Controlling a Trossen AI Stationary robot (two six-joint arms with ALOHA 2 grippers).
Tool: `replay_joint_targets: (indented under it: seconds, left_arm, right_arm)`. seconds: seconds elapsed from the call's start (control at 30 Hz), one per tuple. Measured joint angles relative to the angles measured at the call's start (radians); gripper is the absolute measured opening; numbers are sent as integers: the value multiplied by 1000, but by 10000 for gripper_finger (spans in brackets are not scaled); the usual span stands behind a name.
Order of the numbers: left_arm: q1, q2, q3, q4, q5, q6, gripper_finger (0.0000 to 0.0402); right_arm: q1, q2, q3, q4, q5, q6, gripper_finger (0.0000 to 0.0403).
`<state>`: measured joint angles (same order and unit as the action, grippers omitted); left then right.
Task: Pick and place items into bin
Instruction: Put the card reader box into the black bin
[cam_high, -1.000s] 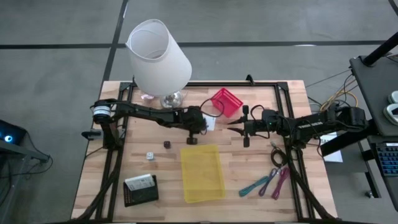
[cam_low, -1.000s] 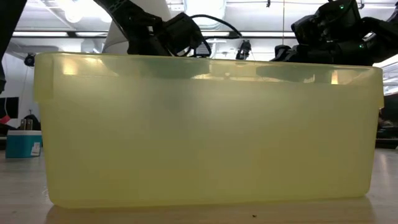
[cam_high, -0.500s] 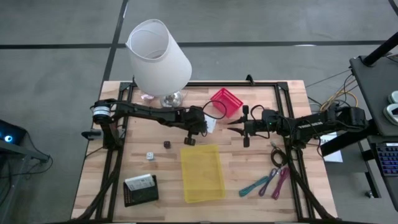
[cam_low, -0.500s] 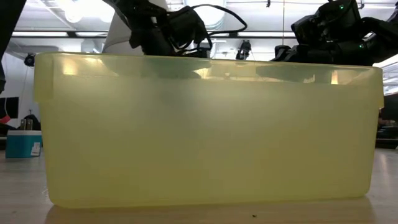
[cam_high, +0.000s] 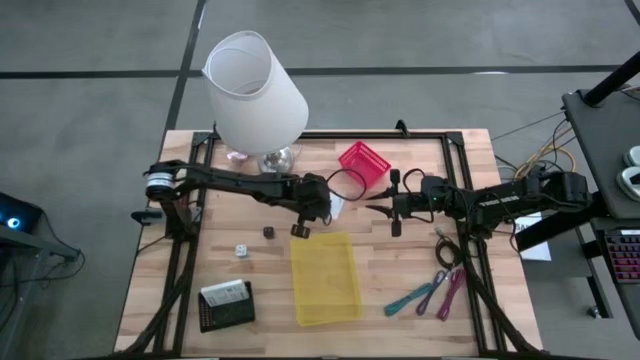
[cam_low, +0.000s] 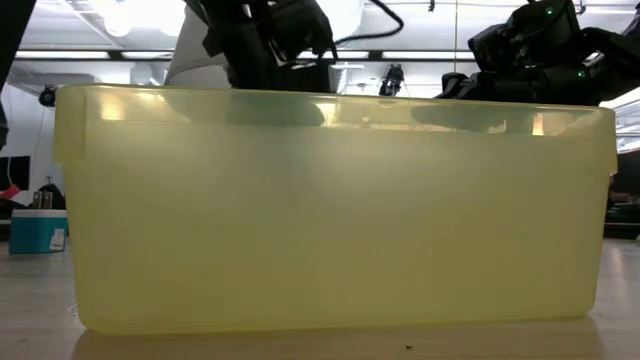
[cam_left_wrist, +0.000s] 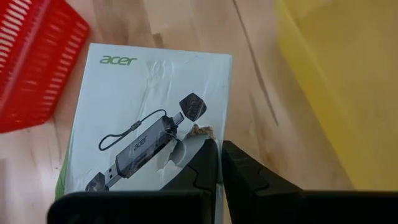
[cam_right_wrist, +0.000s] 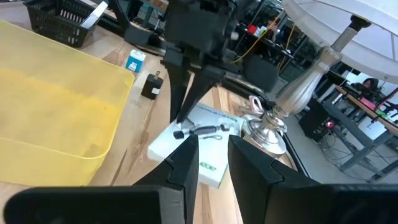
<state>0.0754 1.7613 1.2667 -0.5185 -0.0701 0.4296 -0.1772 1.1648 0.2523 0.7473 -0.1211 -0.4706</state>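
White box (cam_left_wrist: 149, 118) held up beside bin (cam_left_wrist: 336, 81), "acer" printed; left gripper (cam_left_wrist: 217, 163) closed on it; right gripper (cam_right_wrist: 211, 163) slightly parted, empty.

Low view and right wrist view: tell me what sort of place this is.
Probably a robotics lab or workshop: long ceiling strip lights, benches strung with cables behind the table, and a black-framed wooden worktable on grey flooring.

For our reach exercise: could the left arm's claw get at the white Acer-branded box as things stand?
Yes. The left claw, shut, already grips the white Acer-branded box. The yellow plastic bin and red mesh basket sit clear to either side.
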Motion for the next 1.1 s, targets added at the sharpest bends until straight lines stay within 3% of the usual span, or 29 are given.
replay_joint_targets:
  seconds: [0.2, 0.43, 0.6, 0.93, 1.1]
  left_arm:
    - [-25, -55, -7, 0, -67, -3, 0]
    - [-58, -111, -12, -1, -72, -7, 0]
    - [-68, -117, -11, -6, -124, -25, 0]
    - [-69, -118, -14, -6, -127, -38, 0]
    - [-71, -118, -11, -5, -128, -204, 0]
  right_arm:
    - [-1, 0, 0, 1, 0, 0, 75]
    - [-1, 0, 0, 2, 0, 0, 75]
    - [-1, 0, 0, 5, 0, 0, 75]
    - [0, 0, 0, 13, 0, 0, 75]
    - [0, 0, 0, 15, 0, 0, 75]
